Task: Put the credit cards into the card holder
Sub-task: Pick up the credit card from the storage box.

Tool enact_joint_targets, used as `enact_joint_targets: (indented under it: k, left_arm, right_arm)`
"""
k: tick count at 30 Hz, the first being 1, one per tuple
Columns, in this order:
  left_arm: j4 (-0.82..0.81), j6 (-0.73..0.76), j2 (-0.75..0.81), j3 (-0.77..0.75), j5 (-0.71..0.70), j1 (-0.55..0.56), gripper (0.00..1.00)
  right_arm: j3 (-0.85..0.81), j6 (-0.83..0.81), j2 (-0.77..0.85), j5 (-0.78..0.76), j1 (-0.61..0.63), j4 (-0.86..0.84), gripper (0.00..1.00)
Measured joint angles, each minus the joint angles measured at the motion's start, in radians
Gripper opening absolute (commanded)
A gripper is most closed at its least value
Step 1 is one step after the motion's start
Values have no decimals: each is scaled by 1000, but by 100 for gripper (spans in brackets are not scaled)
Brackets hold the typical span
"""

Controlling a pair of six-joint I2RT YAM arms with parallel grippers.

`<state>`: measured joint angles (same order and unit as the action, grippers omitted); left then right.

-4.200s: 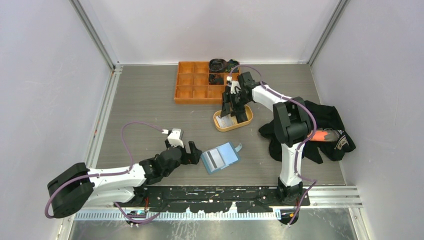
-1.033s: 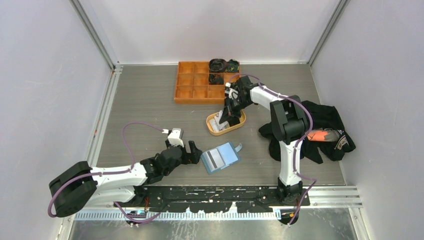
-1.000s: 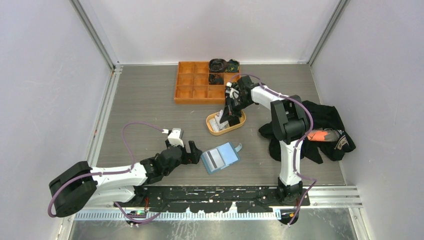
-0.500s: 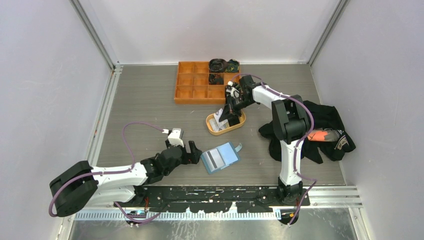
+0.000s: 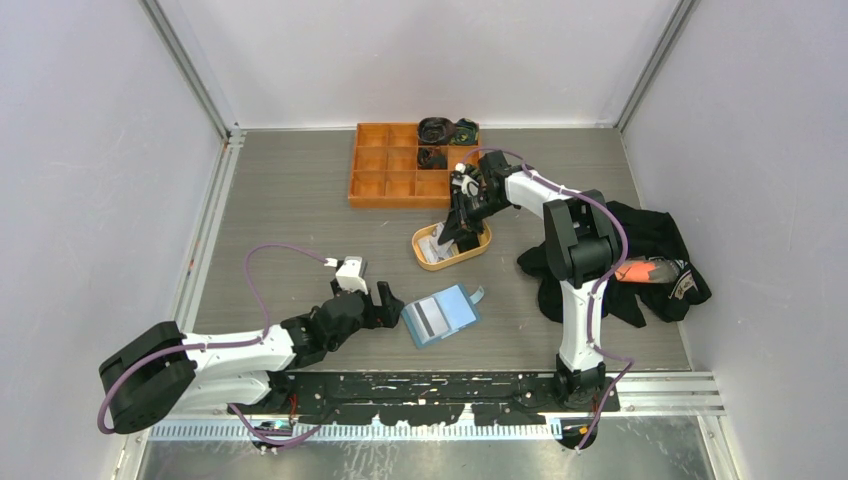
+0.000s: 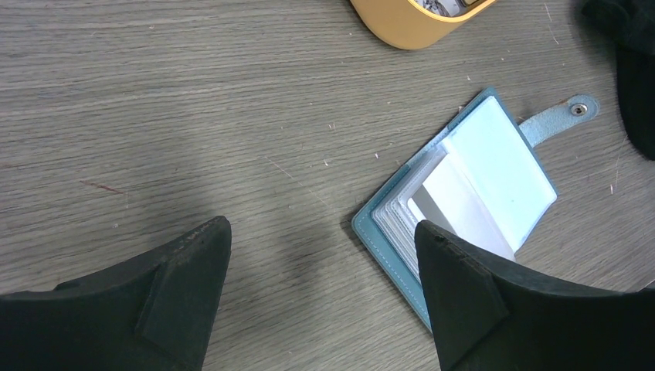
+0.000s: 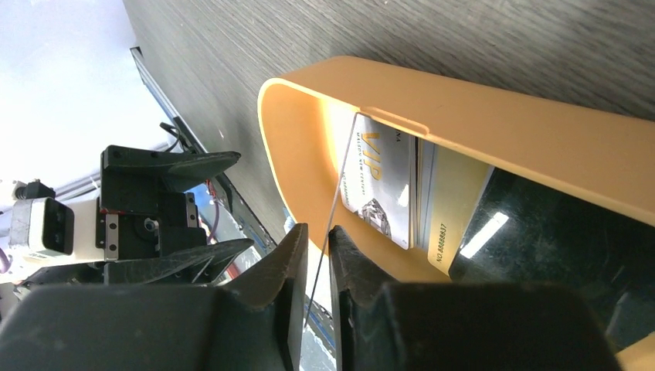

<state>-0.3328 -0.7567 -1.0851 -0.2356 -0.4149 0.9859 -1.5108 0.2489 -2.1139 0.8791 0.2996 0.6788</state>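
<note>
The blue card holder (image 5: 440, 316) lies open on the table, its clear slots (image 6: 471, 189) facing up and its snap tab to the right. My left gripper (image 5: 392, 303) rests open just left of it with nothing between its fingers (image 6: 320, 228). Several credit cards (image 7: 382, 185) lie overlapping inside the oval tan dish (image 5: 478, 247). My right gripper (image 5: 455, 232) reaches into the dish. One thin card (image 7: 340, 170) shows edge-on between its narrowly parted fingers (image 7: 317, 229), with a gap on each side of it.
An orange compartment tray (image 5: 385, 175) with black items (image 5: 437, 130) in its far cells stands behind the dish. A heap of black cloth (image 5: 650, 255) lies at the right by the right arm. White walls close in the table.
My right gripper's jaws have parted slightly around the card over the dish. The dish sits further left than several seconds ago. The left arm and card holder have not moved.
</note>
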Motion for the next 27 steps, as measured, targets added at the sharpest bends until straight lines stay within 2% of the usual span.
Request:
enact_joint_targets:
  k: [10,14,15,21,27]
  left_arm:
    - [0,-1,0,0,0,-1,88]
    - [0,-1,0,0,1,-3,88]
    - [0,-1,0,0,1,-3,88]
    - [0,0,1,0,6,-5,89]
    - [-61,9,63,26,58,-6,93]
  right_arm:
    - [0,-11,0,-18,0,4,21]
    - [0,-18,0,-30,0,5,2]
    - [0,-18,0,-32,0,7,1]
    - [4,-27,12,-37,-4,20,1]
    - [46,-52,105,11,-23,25,1]
